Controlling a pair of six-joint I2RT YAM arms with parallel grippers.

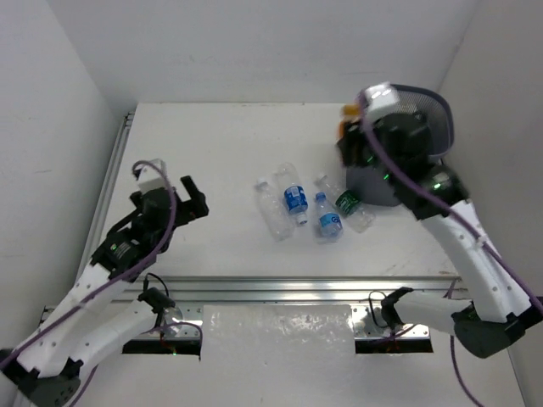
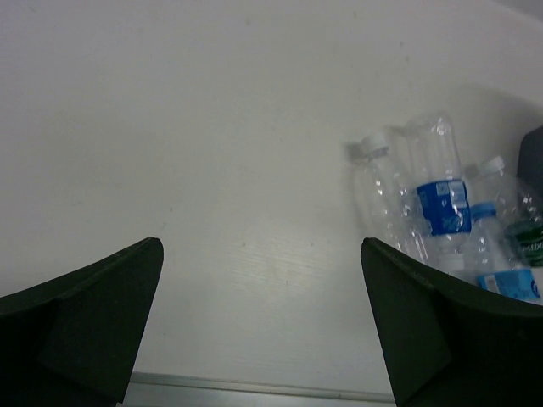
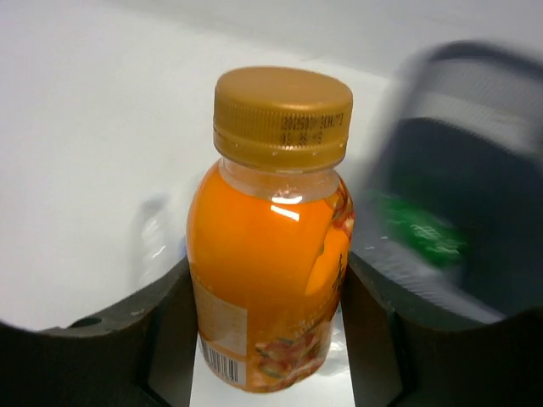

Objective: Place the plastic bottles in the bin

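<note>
- Right gripper (image 3: 270, 314): its two fingers are clamped on the lower body of the orange bottle (image 3: 270, 246), one finger on each side. The bottle is off the table.
- Long axis: the orange bottle runs in line with the fingers, gold cap pointing away from the wrist.
- Governing relation: in the top view, the bin (image 1: 434, 108) lies to the right of the held bottle and close beside it. In the right wrist view, the bin's dark wall fills the right side, next to the bottle. Judge the bottle to be at the bin's left side and not yet over the opening. Expect to carry it rightward across the rim before release.
- Left gripper (image 1: 192, 200): fingers spread wide apart, nothing between them. It hangs over bare table (image 1: 221, 136), well apart from the bin.
- Arm choice: the right arm is the nearer to the bin. The bottles on the table lie between the two arms, nearer the bin than the left gripper.
- Count, on the table: four bottles, lying on their sides in one cluster.
  - one unlabelled clear bottle (image 1: 272, 210)
  - one dark-blue-labelled bottle (image 1: 294, 197)
  - one light-blue-labelled bottle (image 1: 328, 222)
  - one green-labelled bottle (image 1: 347, 203), against the foot of the bin
- Count, in hand: one orange bottle.
- Count, bins: one.
- Unresolved: a blurred green patch appears by the bin in the right wrist view. You cannot tell what it is.
</note>
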